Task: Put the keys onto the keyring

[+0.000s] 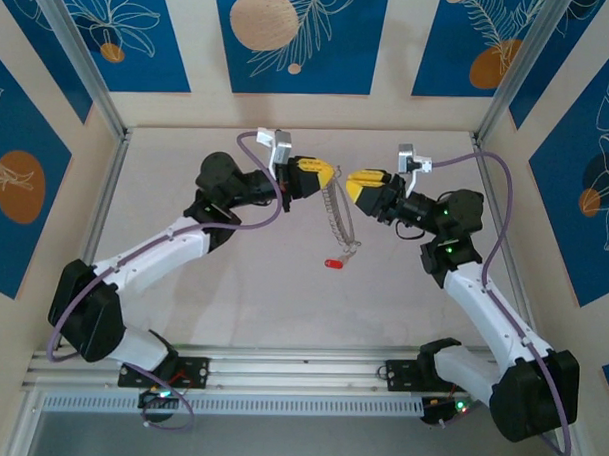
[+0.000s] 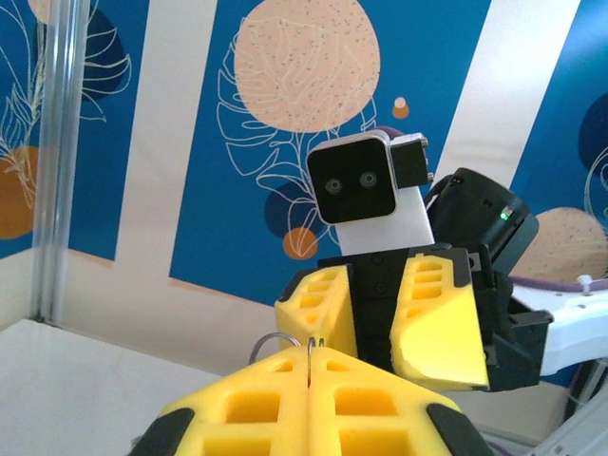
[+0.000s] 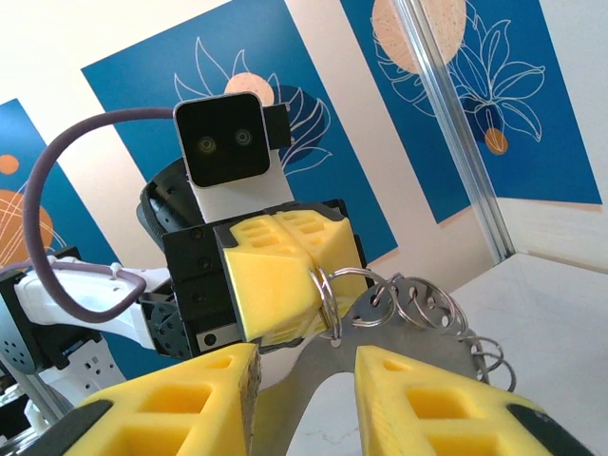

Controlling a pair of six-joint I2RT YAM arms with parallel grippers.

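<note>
The left end effector (image 2: 309,361) has its yellow fingers pressed together on the top of the keyring (image 1: 340,217), pinching a thin wire loop that sticks up from the seam between the pads. From that grip the keyring hangs down as a long, narrow, pale loop, and the right wrist view shows several small metal rings linked along it. On the other side of the keyring's top, facing the left one, the right end effector (image 3: 304,380) has its fingers spread. They stand just beside the keyring's upper part and pinch nothing (a grey strip of the keyring shows in the gap, but whether it touches either pad cannot be told). Just beside the keyring's lowest end, on the side nearer the arm bases, the key (image 1: 332,262) lies flat on the tabletop (image 1: 232,286), a tiny red piece. Whether the keyring's lowest end rests on the tabletop cannot be told.
</note>
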